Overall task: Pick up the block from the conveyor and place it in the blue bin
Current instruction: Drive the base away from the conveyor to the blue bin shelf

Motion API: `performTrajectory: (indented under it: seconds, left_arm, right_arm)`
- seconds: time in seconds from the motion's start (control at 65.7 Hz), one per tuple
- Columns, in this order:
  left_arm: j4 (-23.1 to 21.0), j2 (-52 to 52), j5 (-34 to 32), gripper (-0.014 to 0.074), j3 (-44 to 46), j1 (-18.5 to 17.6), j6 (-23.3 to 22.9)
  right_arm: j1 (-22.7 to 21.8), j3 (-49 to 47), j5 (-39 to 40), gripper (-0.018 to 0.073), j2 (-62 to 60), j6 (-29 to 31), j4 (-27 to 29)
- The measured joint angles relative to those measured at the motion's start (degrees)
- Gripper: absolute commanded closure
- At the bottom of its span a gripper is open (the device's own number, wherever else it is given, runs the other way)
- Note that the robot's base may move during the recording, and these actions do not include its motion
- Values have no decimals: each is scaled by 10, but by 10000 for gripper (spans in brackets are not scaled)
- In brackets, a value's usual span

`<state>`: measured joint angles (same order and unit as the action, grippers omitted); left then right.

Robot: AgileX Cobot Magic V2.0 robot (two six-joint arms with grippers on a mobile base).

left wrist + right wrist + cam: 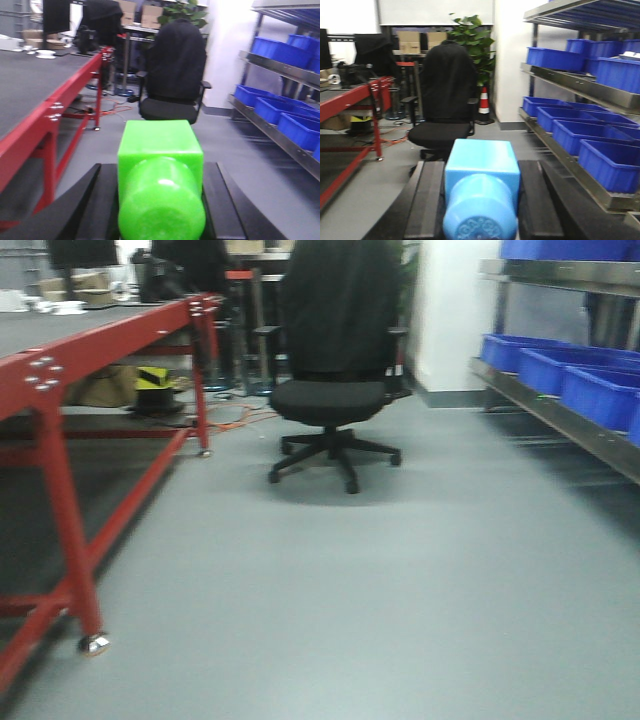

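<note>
Left end effector (160, 202) is closed on a green block (160, 150), and the right end effector (481, 202) is closed on a light-blue block (482, 160).

Left hand (160, 167) — wide matte-black fingers (97, 210), flat and wedge-shaped, right hand (481, 162) — matching flat black fingers (427, 200)

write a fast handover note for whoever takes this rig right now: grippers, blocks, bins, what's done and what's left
Left gripper: shut on a green block.
Right gripper: shut on a light blue block.
Conveyor is on the left, blue bins sit on the shelf on the right, and an office chair stands in the aisle ahead.
Done: both blocks grabbed, off the conveyor.
Left: get to the bins and place each block in one; neither is in yet.
</note>
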<state>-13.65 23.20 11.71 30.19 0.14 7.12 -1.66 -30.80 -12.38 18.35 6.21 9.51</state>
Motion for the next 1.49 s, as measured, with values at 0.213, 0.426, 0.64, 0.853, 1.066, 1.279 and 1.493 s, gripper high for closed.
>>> performTrajectory:
  seconds: [0.213,0.426,0.64,0.853,1.066,1.279,1.493]
  left_arm:
    - [0,0,0,707,0,0,0]
    - [0,0,0,707,0,0,0]
    - [0,0,0,707,0,0,0]
    - [0,0,0,707,0,0,-1]
    - [0,0,0,707,0,0,-1]
    - [0,0,0,707,0,0,-1]
    - [0,0,0,707,0,0,-1]
  right_arm:
    - [0,0,0,721,0,0,0]
    - [0,0,0,721,0,0,0]
    - [0,0,0,721,0,0,0]
    - [0,0,0,721,0,0,0]
    - [0,0,0,721,0,0,0]
    - [0,0,0,721,0,0,0]
    - [0,0,0,721,0,0,0]
